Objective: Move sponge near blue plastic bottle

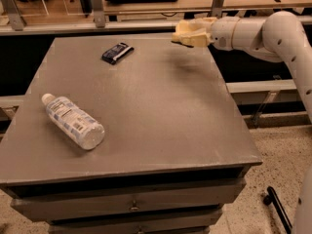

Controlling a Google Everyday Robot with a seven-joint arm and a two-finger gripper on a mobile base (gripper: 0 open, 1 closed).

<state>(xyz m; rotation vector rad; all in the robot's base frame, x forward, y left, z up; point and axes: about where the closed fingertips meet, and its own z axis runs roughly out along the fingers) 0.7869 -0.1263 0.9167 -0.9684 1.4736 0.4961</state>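
Observation:
The pale yellow sponge (183, 35) is held in my gripper (194, 31) above the far right corner of the grey table (165, 116); its shadow falls on the table just below. My gripper is shut on it, and the white arm reaches in from the right. The blue plastic bottle (73, 121), clear with a white cap and a printed label, lies on its side near the table's left front, far from the sponge.
A small dark blue snack wrapper (117, 52) lies at the far middle-left of the table. A wooden shelf with metal posts (97, 6) runs behind the table. The table's right edge drops to a speckled floor (282, 145).

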